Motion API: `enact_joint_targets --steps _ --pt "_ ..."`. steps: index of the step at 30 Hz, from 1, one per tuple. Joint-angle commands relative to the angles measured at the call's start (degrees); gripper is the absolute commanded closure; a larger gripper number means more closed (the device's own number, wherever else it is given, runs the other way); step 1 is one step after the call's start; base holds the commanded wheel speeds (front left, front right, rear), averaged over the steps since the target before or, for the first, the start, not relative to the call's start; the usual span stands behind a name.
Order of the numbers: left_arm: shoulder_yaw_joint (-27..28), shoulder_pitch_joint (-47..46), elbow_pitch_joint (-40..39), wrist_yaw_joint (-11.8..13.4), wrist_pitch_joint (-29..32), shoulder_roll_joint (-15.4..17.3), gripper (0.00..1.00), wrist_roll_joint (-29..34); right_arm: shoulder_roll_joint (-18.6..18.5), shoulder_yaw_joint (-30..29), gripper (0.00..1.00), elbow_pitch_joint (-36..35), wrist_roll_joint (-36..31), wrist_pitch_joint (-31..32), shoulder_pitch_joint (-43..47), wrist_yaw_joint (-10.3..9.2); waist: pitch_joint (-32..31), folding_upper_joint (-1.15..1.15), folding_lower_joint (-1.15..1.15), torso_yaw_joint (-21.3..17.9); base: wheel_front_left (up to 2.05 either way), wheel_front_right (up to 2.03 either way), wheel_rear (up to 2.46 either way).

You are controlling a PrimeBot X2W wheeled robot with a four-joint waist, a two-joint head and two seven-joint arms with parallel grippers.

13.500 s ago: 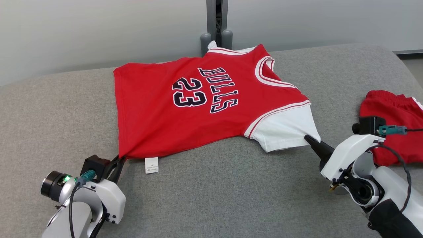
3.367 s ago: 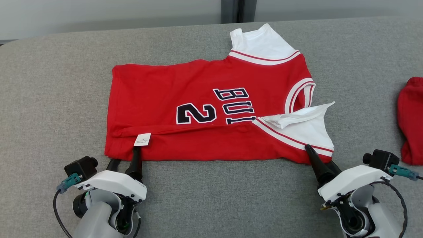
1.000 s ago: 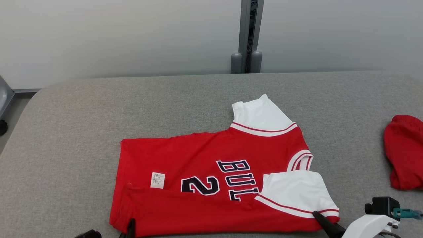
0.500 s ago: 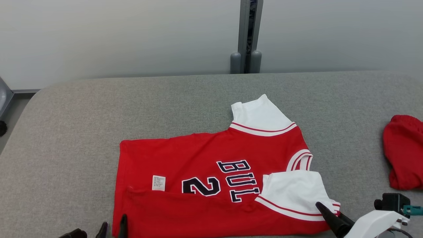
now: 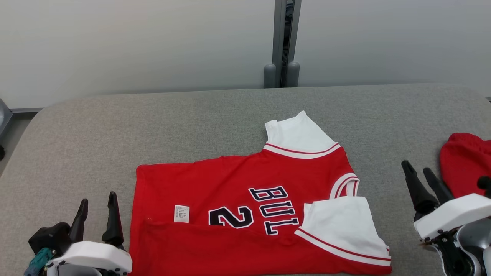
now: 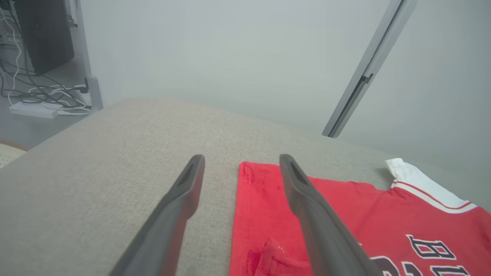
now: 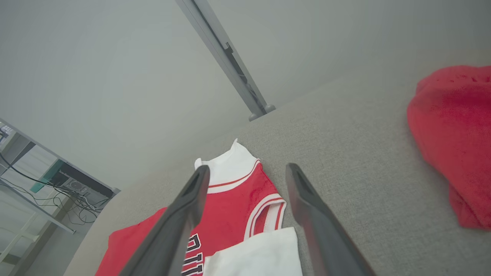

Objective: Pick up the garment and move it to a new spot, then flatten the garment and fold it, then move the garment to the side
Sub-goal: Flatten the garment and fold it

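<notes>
The garment (image 5: 230,180) is a red jersey with white sleeves and dark lettering, lying flat on the grey padded table (image 5: 153,122). Its near long edge is folded over the middle, and the near sleeve (image 5: 341,226) lies on top. My left gripper (image 5: 97,200) stands open just left of the hem, holding nothing. My right gripper (image 5: 419,168) is open to the right of the jersey, clear of the cloth. The left wrist view shows the hem (image 6: 261,207) behind the open fingers (image 6: 303,188). In the right wrist view the far sleeve (image 7: 226,166) and neckline show past the open fingers (image 7: 303,191).
A second red piece of clothing (image 5: 466,161) lies bunched at the table's right edge, close to my right gripper. A grey post (image 5: 282,42) rises behind the table against the pale wall. Cables and equipment (image 6: 42,92) sit on the floor beyond the left end.
Both grippers have let go of the jersey's folded near edge, opened wide and drawn outward, the left to the left, the right to the right. The jersey stays folded.
</notes>
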Motion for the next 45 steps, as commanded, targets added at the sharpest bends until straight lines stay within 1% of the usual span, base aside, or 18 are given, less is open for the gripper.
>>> enact_joint_targets --steps 1,6,13,16,21,30,34,36,40,42,43,45 --pt "0.75 -1.28 -1.33 -0.05 -0.29 -0.32 0.0 1.9 -0.84 0.56 0.0 -0.52 -0.89 -1.98 -1.58 0.03 0.61 0.0 0.0 -0.16 0.0 0.0 0.0" --pt "1.76 -3.18 -3.43 -1.26 -0.29 -2.24 0.0 6.63 -2.9 4.62 0.0 -0.17 -3.16 -7.89 -5.5 0.03 2.11 0.0 0.0 -0.36 0.0 0.0 0.0" --pt "2.63 -5.34 -1.03 -3.45 -0.26 -5.15 0.0 12.29 -4.75 9.74 0.0 4.05 -4.5 -15.22 -8.74 0.03 3.62 0.0 0.0 -0.19 0.0 0.0 0.0" --pt "3.1 -5.46 0.61 -4.22 -0.26 -6.28 0.0 14.17 -4.91 11.4 0.0 6.65 -4.61 -17.26 -9.42 0.03 3.97 0.0 0.0 -0.3 0.0 0.0 0.0" --pt "4.67 -5.28 1.32 -5.21 -0.27 -7.06 0.0 16.13 -5.26 12.94 0.0 9.3 -3.75 -18.92 -10.01 0.03 4.2 0.0 0.0 -0.51 0.0 0.0 0.0" --pt "7.78 -5.7 1.71 -7.3 -0.27 -8.51 0.0 18.81 -6.62 14.81 0.0 11.66 -2.13 -19.95 -11.54 0.02 4.9 0.0 0.0 -0.88 0.0 0.0 0.0" --pt "7.41 -7.5 3.65 -8.18 -0.27 -8.68 0.0 19.74 -7.29 15.3 0.0 12.18 -1.93 -19.16 -13.55 0.03 6.7 0.0 0.0 -1.06 0.0 0.0 0.0" --pt "6.93 -8.8 6.39 -8.4 -0.26 -8.38 0.0 20.35 -7.83 15.73 0.0 12.82 -1.79 -18.41 -15.25 0.02 7.86 0.0 0.0 -0.99 0.0 0.0 0.0" --pt "6.31 -14.48 11.37 -8.08 0.43 -7.59 0.0 21.09 -8.26 15.84 0.0 15.14 -0.96 -16.34 -19.68 0.03 10.74 0.0 0.0 -0.72 0.0 0.0 0.0" --pt "5.73 -17.05 13.78 -8.34 2.15 -7.19 0.0 21.17 -8.61 15.9 0.0 16.71 -0.82 -15.06 -22.48 0.03 12.47 0.0 0.0 -0.51 0.0 0.0 0.0" --pt "5.06 -20.21 15.57 -8.55 3.84 -6.6 0.0 21.47 -8.64 16.04 0.0 18.46 -0.05 -13.77 -25.42 0.02 14.07 0.0 0.0 -0.17 0.0 0.0 0.0" --pt "4.71 -23.4 17.23 -8.7 5.64 -5.88 0.0 21.45 -8.97 16.59 0.0 20.11 0.5 -12.29 -28.65 0.03 15.68 0.0 0.0 0.2 0.0 0.0 0.0"
